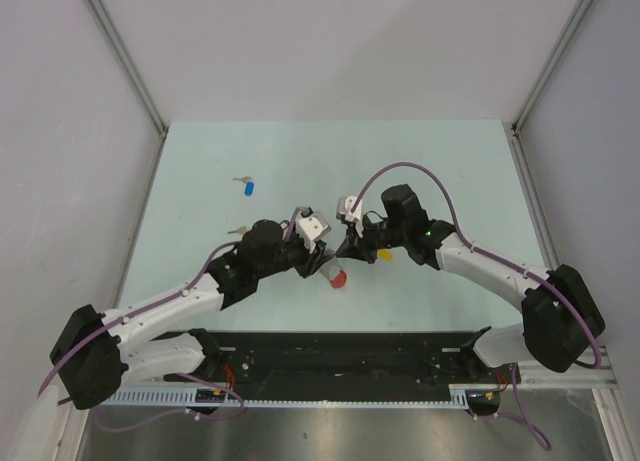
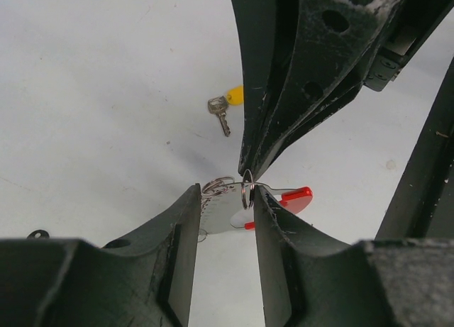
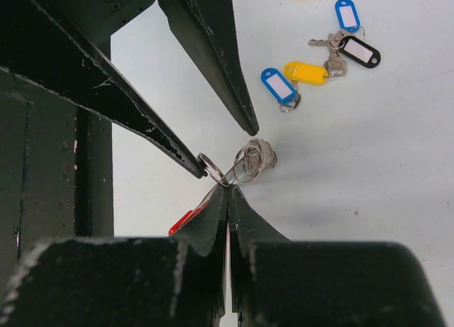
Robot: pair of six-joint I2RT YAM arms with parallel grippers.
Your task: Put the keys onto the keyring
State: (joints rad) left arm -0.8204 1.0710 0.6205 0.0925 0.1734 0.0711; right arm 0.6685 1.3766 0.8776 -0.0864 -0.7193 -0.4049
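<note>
At desk (image 1: 420, 171) centre, just beyond the arm bases: keyring and two grippers, meeting tip to tip.

Item 1, keyring (image 2: 225, 212). Pale flat plate with a red plastic part (image 2: 296, 198) and a coil of grey metal loops (image 3: 254, 158). A small split ring (image 3: 213, 167) stands at its upper edge. The keyring is raised between the two grippers, with no key threaded on it that can be seen.

Item 2, right gripper (image 3: 227, 192). Its jaws are fully closed and pinch the split ring itself.

Item 3, left gripper (image 2: 227, 199). Its jaws are part open and straddle the metal rings, one on each side. One tip touches or nearly touches the split ring. A firm grip is not evident.

Item 4, keys. A loose cluster (image 3: 312, 71) with blue, yellow and black tags lies on the desk, apart from the keyring. One yellow-tagged key (image 2: 221, 113) lies near, beyond the right gripper's tip. One blue-tagged key (image 1: 248, 187) lies far left, well apart.

Step in hand, as judged: steadying and handing over the keyring before any threading, so the task is at an early stage.

Next move, as judged: the left jaws need to settle firmly on the metal rings, so that the right gripper can let go, fetch a key and work it onto the split ring. Risk: the thin ring may slip or twist at release.
</note>
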